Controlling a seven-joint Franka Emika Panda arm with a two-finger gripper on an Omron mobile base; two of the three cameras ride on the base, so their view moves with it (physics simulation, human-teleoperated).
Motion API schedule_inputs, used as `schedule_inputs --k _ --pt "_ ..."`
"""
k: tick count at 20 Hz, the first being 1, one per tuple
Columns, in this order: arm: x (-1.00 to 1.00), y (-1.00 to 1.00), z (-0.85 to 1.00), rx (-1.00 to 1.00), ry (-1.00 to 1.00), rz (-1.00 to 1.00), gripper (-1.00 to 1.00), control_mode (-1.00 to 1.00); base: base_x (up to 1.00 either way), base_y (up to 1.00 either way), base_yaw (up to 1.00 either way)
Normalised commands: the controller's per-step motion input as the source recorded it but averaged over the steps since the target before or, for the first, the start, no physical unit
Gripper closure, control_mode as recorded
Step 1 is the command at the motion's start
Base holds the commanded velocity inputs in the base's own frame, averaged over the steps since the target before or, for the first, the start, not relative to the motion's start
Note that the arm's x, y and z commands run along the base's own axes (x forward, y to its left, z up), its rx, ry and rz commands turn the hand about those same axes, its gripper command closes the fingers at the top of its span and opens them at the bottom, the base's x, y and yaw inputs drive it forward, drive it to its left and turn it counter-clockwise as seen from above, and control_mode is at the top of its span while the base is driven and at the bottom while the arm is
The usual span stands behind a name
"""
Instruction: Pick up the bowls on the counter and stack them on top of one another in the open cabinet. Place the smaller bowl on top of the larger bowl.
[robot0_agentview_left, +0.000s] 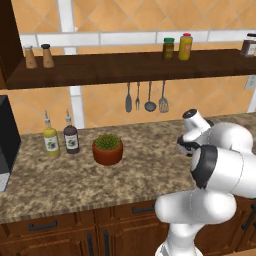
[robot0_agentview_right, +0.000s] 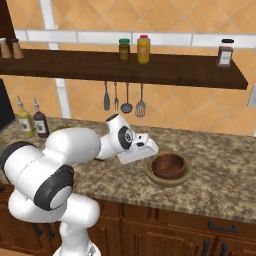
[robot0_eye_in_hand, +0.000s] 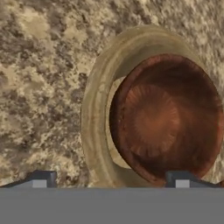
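Note:
The smaller bowl (robot0_agentview_right: 169, 164), dark reddish-brown, sits inside the larger bowl (robot0_agentview_right: 151, 176), whose tan rim rings it, on the granite counter (robot0_agentview_right: 220, 170). In the hand view the smaller bowl (robot0_eye_in_hand: 166, 118) rests off-centre in the larger bowl (robot0_eye_in_hand: 94, 109), pushed toward one side. My gripper (robot0_eye_in_hand: 111, 181) hangs just above them, open, one fingertip over the counter and the other over the smaller bowl, holding nothing. From the right base view the gripper (robot0_agentview_right: 145, 153) is at the bowls' left edge. The open cabinet (robot0_agentview_right: 100, 65) runs along the wall above.
A terracotta plant pot (robot0_agentview_left: 107, 149) and two bottles (robot0_agentview_left: 50, 140) stand on the counter to the left, beside a black appliance (robot0_agentview_left: 7, 135). Utensils (robot0_agentview_left: 145, 97) hang under the shelf. Jars (robot0_agentview_right: 143, 48) and shakers (robot0_agentview_left: 31, 56) occupy parts of the shelf.

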Motion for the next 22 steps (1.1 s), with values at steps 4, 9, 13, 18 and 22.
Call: schedule_inputs --k 4,9,13,18,22 --pt "0.0 -0.04 -0.45 0.0 0.12 0.01 -1.0 -1.0 0.0 0.0 0.0" --pt "0.0 -0.34 -0.19 0.0 0.0 0.0 -1.0 -1.0 0.0 0.0 0.0" --pt "0.0 -0.16 -0.32 0.0 0.0 0.0 1.0 -1.0 0.0 0.0 0.0" --pt "0.01 0.0 -0.1 -0.01 -0.03 0.0 1.0 -1.0 0.0 0.0 0.0" --pt "-0.04 0.03 0.18 0.0 0.0 0.0 1.0 -1.0 0.0 0.0 0.0"
